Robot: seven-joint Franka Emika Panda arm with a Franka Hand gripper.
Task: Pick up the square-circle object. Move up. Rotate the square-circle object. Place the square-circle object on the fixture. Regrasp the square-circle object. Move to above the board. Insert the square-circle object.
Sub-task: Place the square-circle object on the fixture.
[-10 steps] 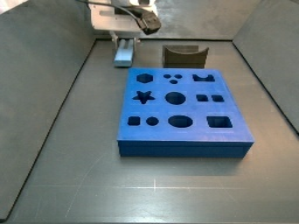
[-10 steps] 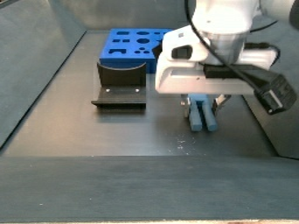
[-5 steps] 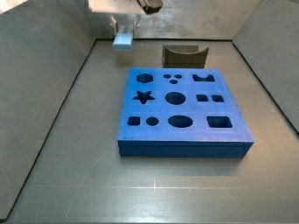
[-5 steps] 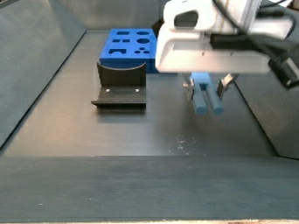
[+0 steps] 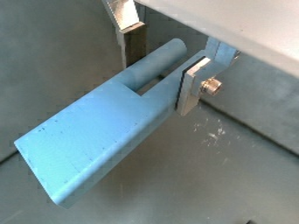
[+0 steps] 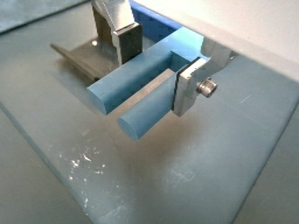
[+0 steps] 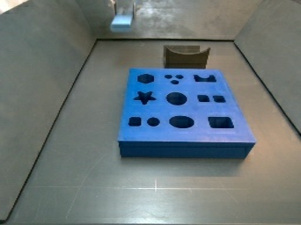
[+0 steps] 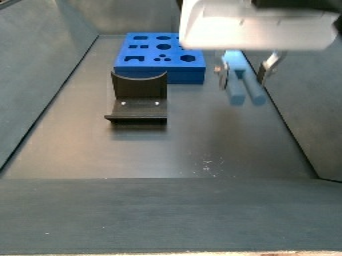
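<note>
In a side view the fixture [image 8: 136, 103] is seen at the left on the dark worktop [image 8: 160, 160], with the board [image 8: 158, 56] behind it against the far wall. To the right, the square-circle object [image 8: 239, 80] is held off the worktop by the pincer [image 8: 243, 62], hanging slightly tilted under the white wrist housing. A broad strip of bare worktop lies between the peg and the fixture, and the grey side wall rises close on the right.

In the other fixed view only the peg's lower end [image 7: 122, 18] and the pincer's fingertips are caught at the upper edge (the rest of the pincer is cut off there), well apart from the board [image 7: 182, 112] and the fixture [image 7: 185, 56] beyond it. Open floor is seen around the board on all sides.

The grip is shown most closely by the wrist cameras: the pincer [image 5: 163, 68] is clenched on the peg [image 5: 100, 127], one silver finger [image 5: 194, 80] pressed flat to its side, the rounded end passing between the plates. In a wrist view the peg's rounded ends are shown, with the fixture [image 6: 82, 56] and a corner of the board [image 6: 163, 19] beneath.
</note>
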